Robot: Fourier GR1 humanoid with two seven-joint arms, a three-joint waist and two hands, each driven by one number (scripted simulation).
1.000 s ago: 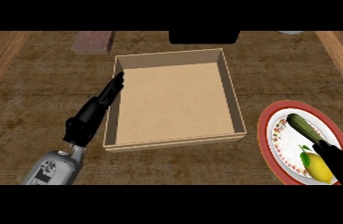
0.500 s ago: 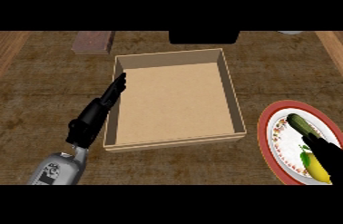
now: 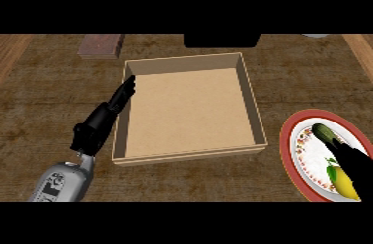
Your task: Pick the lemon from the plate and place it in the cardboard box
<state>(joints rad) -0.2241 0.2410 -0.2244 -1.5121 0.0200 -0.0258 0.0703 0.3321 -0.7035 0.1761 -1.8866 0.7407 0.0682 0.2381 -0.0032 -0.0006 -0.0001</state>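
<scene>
The yellow lemon point(image 3: 345, 187) lies on the red-rimmed white plate point(image 3: 293, 149) at the right edge, with a small green leaf beside it. A dark green vegetable point(image 3: 324, 132) lies further back on the same plate. My right hand point(image 3: 351, 161) comes in from the lower right. Its fingers stretch straight over the plate, covering part of the lemon and reaching towards the green vegetable. It is open. The cardboard box point(image 3: 250, 102) stands open-topped in the middle. My left hand point(image 3: 102, 122) is held open at the box's left wall, its fingertips over the edge, fingers pointing away.
A brown block point(image 3: 100, 44) sits at the back left and a dark object point(image 3: 221, 39) behind the box. A pale object point(image 3: 317, 35) shows at the back right. Lighter wooden strips point(image 3: 12, 50) border the dark counter on both sides.
My right hand has crept slightly further up and left over the plate, above the lemon. The left hand, box and plate have not moved.
</scene>
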